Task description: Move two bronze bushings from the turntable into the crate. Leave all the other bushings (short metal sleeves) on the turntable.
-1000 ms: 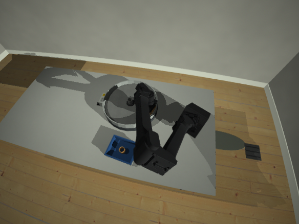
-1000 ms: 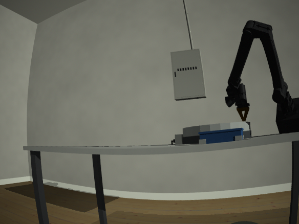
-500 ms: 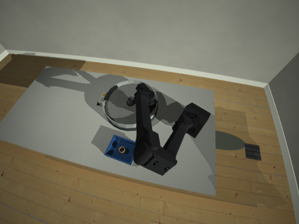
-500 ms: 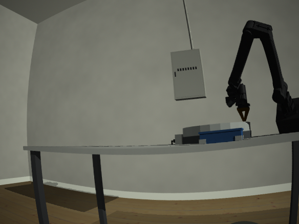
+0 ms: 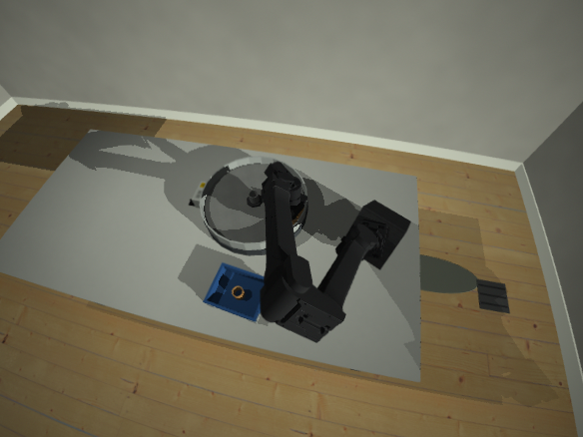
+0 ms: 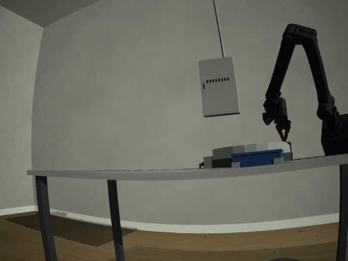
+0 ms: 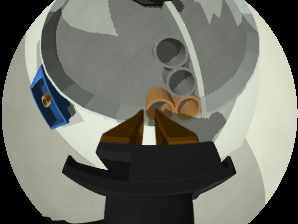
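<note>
The round grey turntable (image 5: 252,207) stands at the back of the table and shows in the wrist view (image 7: 147,50). Two bronze bushings (image 7: 157,99) (image 7: 188,104) stand upright near its rim, just beyond my fingertips. Two grey bushings (image 7: 169,48) (image 7: 181,80) stand upright behind them. My gripper (image 7: 149,113) (image 6: 283,137) hovers a little above the rim, fingers partly open with nothing between them. The blue crate (image 5: 237,293) holds one bronze bushing (image 5: 236,289).
The arm's base (image 5: 304,309) stands near the table's right end, and its links cross over the turntable's right side. A small grey box (image 5: 197,196) is fixed to the turntable's left edge. A grey cabinet (image 6: 218,86) hangs behind the table.
</note>
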{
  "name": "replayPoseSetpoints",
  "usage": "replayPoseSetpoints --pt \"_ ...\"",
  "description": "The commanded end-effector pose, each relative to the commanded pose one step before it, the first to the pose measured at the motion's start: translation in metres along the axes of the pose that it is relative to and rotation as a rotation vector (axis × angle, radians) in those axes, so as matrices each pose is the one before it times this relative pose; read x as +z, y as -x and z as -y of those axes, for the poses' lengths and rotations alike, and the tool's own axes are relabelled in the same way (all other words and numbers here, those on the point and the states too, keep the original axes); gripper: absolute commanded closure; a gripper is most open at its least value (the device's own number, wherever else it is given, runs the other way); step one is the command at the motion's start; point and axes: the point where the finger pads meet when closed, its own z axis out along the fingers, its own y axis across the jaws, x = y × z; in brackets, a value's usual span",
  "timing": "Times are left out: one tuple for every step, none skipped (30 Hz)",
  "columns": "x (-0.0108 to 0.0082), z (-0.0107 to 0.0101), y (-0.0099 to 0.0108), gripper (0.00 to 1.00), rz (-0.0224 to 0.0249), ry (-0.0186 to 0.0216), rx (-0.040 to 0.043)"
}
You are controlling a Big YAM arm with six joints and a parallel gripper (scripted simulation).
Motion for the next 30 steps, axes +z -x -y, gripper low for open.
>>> replayPoseSetpoints --pt "0.00519 -0.00200 0.00262 0.86 -0.01230 0.00294 -0.01532" --pt "0.00000 0.00000 0.00000 0.86 0.00000 0.00000 0.00000" --pt "0.00000 0.00000 0.00000 0.86 0.00000 0.00000 0.00000" --pt "0.00000 0.00000 0.00000 0.86 0.00000 0.00000 0.00000" --pt "0.00000 0.00000 0.00000 0.86 0.00000 0.00000 0.00000" --pt "0.00000 0.00000 0.00000 0.86 0.00000 0.00000 0.00000" --pt "0.00000 0.00000 0.00000 0.86 0.00000 0.00000 0.00000" --pt "0.00000 0.00000 0.00000 0.86 0.00000 0.00000 0.00000" --pt "0.00000 0.00000 0.00000 0.86 0.00000 0.00000 0.00000" --pt "0.00000 0.00000 0.00000 0.86 0.00000 0.00000 0.00000" --pt "0.00000 0.00000 0.00000 0.86 0.00000 0.00000 0.00000" --pt "0.00000 0.00000 0.00000 0.86 0.00000 0.00000 0.00000" --pt "0.00000 0.00000 0.00000 0.86 0.00000 0.00000 0.00000" --pt "0.00000 0.00000 0.00000 0.86 0.00000 0.00000 0.00000" --pt "0.00000 0.00000 0.00000 0.86 0.00000 0.00000 0.00000" --pt "0.00009 0.00007 -0.00003 0.86 0.00014 -0.00003 0.00022" --pt "0.00054 0.00037 -0.00021 0.86 0.00073 -0.00016 0.00154" --pt "0.00113 0.00024 -0.00173 0.86 -0.00221 0.00105 0.00865" --pt "0.00176 0.00036 -0.00253 0.86 -0.00323 0.00157 0.00490" --pt "0.00098 -0.00008 0.00003 0.86 0.00017 0.00057 0.00002" --pt "0.00127 -0.00002 0.00000 0.86 0.00004 0.00025 0.00002" --pt "0.00152 0.00002 -0.00001 0.86 -0.00003 0.00005 0.00003" --pt "0.00170 0.00003 0.00000 0.86 -0.00005 -0.00001 0.00003" --pt "0.00181 0.00003 -0.00001 0.86 -0.00005 0.00002 0.00003" --pt "0.00000 0.00000 0.00000 0.86 0.00000 0.00000 0.00000" --pt "0.00000 0.00000 0.00000 0.86 0.00000 0.00000 0.00000" --pt "0.00184 0.00004 -0.00001 0.86 -0.00006 -0.00001 0.00003" --pt "0.00179 0.00003 -0.00001 0.86 -0.00005 0.00002 0.00003" --pt "0.00167 0.00002 -0.00002 0.86 -0.00005 0.00003 0.00003" --pt "0.00147 0.00003 0.00000 0.86 -0.00004 -0.00001 0.00003"
